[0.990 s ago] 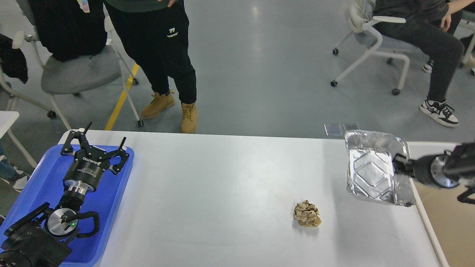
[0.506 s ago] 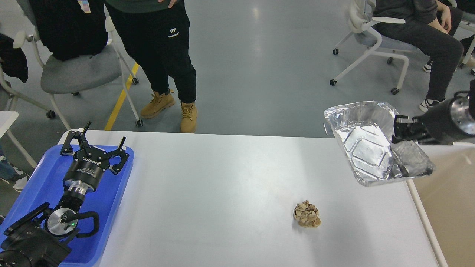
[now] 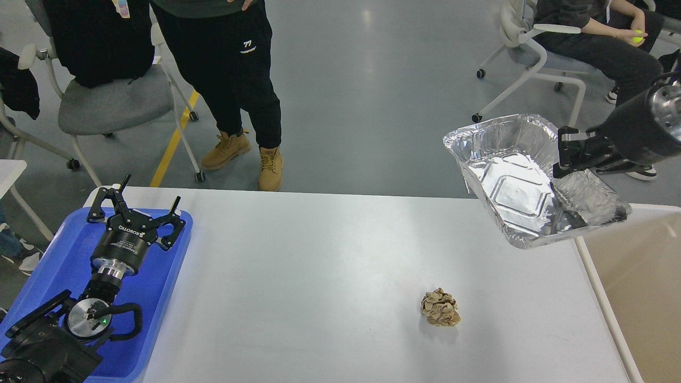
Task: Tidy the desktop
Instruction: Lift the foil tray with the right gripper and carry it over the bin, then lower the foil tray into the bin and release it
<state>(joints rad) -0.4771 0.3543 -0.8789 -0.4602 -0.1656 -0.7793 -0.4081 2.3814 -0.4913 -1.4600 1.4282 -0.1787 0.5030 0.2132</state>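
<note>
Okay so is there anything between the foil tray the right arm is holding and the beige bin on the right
Nothing visible. The right gripper holds the foil tray in the air beside the beige bin, with only open space between them.

The white desktop (image 3: 330, 266) fills the lower view. A crumpled brown paper ball (image 3: 440, 307) lies on it toward 4 o'clock, well apart from all else. A blue tray (image 3: 159, 298) rests over its edge at 8 o'clock.
</note>
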